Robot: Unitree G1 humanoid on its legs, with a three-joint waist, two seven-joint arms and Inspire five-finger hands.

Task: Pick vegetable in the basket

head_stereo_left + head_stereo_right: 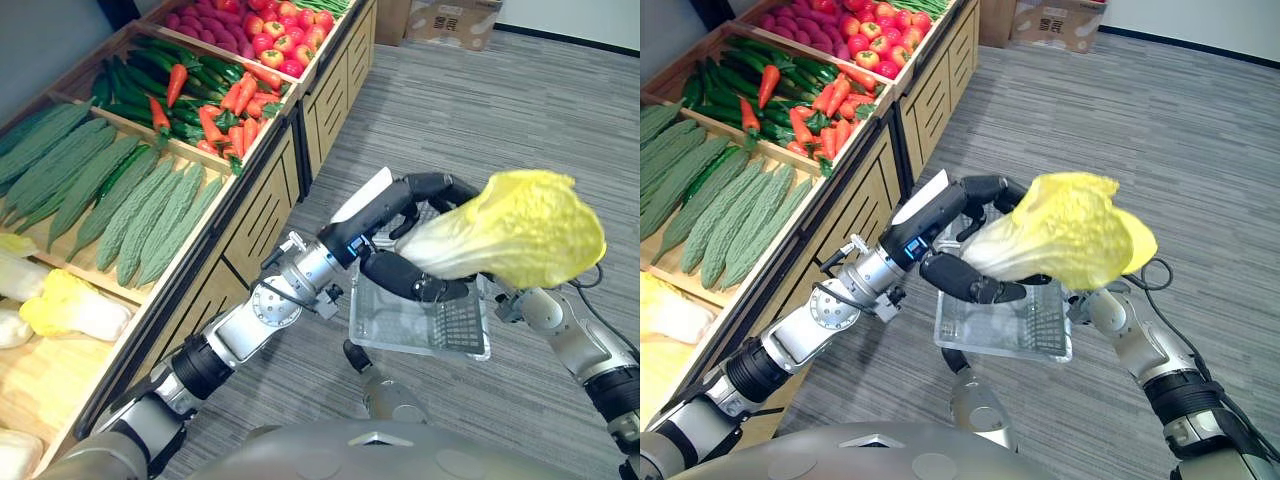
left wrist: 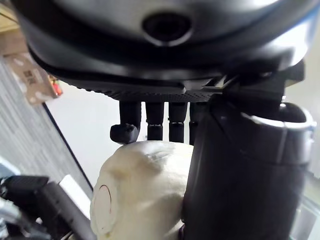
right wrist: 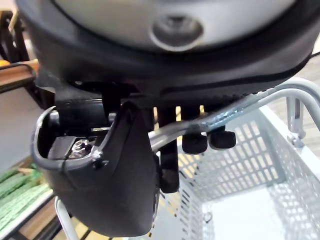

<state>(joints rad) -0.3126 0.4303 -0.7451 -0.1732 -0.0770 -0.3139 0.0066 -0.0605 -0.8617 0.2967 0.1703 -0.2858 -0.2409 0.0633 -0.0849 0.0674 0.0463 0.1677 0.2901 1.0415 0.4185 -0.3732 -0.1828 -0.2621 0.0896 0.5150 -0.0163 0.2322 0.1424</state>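
Cabbage [image 1: 510,225], left eye view: the pale stem end is clamped in the left hand [image 1: 398,272], fingers curled over the top and thumb underneath. The yellow leafy end sticks out to the robot's right. It is held in the air above the clear mesh basket [image 1: 372,318], and as far as I can tell does not touch it. The wooden shelf [image 1: 60,385] on the left carries bitter gourds [image 1: 130,205] and carrots [image 1: 232,112]. The grey floor [image 1: 450,100] ahead is open.

Right eye view: same arrangement. The stem end appears to sit over the basket's opening, and the leafy end overhangs its right rim.

Left wrist view: the fingers [image 2: 156,120] wrap over the cabbage's rounded white base, with the thumb pressed against its side. It reads as a full wrap grip, not a pinch.

Right wrist view: the right hand [image 3: 107,180] has its fingers hooked round the basket's wire handle [image 3: 235,110] and carries it. The part of the basket's inside that shows holds nothing.

Step, by my judgement: the pick is done and the cabbage is over the basket but not yet released, so this is stage 2 of 2, placing.

- **Next move:** lower it stem-first, swing the leafy end inward so it clears the right rim and the handle, then open the left hand.
- **Room:** the basket looks barely longer than the head, so the margin at the rims is tight. The shelf front is close beside the left arm. The floor ahead and to the right is free.
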